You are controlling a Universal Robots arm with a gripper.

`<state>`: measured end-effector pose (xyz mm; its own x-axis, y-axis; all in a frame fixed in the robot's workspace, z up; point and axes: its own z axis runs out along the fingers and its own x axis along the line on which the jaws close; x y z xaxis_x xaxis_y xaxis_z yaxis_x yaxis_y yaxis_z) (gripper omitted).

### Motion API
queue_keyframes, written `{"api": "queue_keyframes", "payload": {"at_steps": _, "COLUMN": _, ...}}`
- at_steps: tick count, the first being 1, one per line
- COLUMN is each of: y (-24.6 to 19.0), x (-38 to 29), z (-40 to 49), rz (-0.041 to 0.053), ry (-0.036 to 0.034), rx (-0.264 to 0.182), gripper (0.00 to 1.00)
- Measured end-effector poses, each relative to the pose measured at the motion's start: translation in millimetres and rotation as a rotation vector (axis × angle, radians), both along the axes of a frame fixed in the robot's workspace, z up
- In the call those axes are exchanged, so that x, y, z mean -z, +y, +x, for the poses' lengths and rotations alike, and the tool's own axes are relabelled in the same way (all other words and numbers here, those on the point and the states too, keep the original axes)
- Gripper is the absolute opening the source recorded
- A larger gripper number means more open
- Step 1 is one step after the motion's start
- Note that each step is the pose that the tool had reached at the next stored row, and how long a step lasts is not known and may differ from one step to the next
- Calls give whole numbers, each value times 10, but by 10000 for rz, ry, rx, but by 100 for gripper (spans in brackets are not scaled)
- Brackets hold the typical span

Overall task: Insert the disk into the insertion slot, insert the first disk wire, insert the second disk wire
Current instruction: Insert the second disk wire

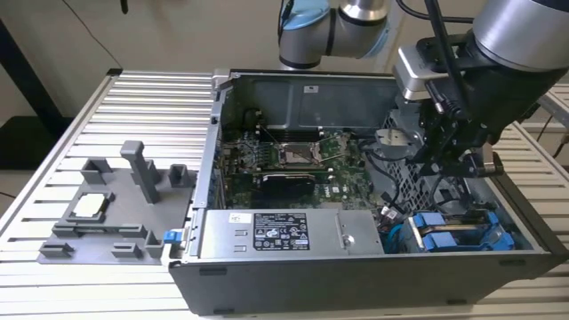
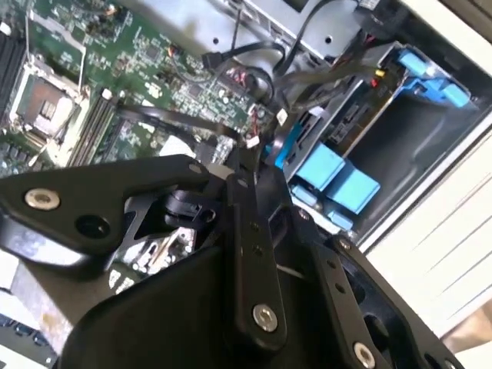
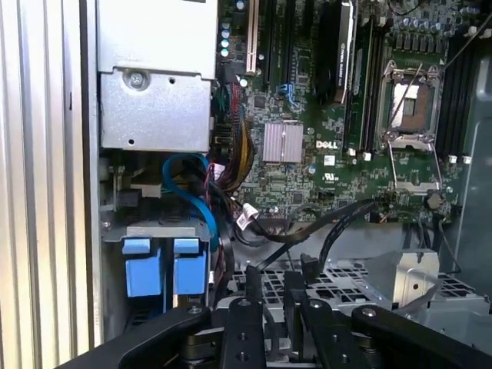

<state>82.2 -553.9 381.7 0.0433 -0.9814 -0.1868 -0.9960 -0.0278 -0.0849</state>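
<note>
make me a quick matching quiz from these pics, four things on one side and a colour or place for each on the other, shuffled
Things:
1. drive carrier tabs
2. motherboard
3. gripper
4. fixture tray

Descriptions:
A. green, on the case floor
B. grey, outside the case on the slatted table
C. bright blue, in the case's corner bay
D. black, over the perforated cage

Pairs: 1-C, 2-A, 3-D, 4-B

A ribbed aluminium table [image 1: 106, 120] spans the frame from the left edge to the right. Behind it, a pale beige wall [image 1: 178, 33] fills the upper left. A dark post [image 1: 26, 73] stands at far left under even, soft light
</note>
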Motion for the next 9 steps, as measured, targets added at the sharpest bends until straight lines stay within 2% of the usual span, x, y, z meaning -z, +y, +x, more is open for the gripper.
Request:
{"api": "queue_keyframes", "payload": {"at_steps": 4, "y": 28, "x": -1, "z": -34, "rz": 110, "ry": 1, "rx": -62, "gripper": 27}}
{"api": "queue_keyframes", "payload": {"at_steps": 6, "y": 37, "x": 8, "z": -44, "rz": 216, "ry": -2, "rx": -137, "gripper": 27}}
{"api": "queue_keyframes", "payload": {"at_steps": 9, "y": 54, "x": 30, "z": -68, "rz": 323, "ry": -43, "rx": -265, "gripper": 27}}
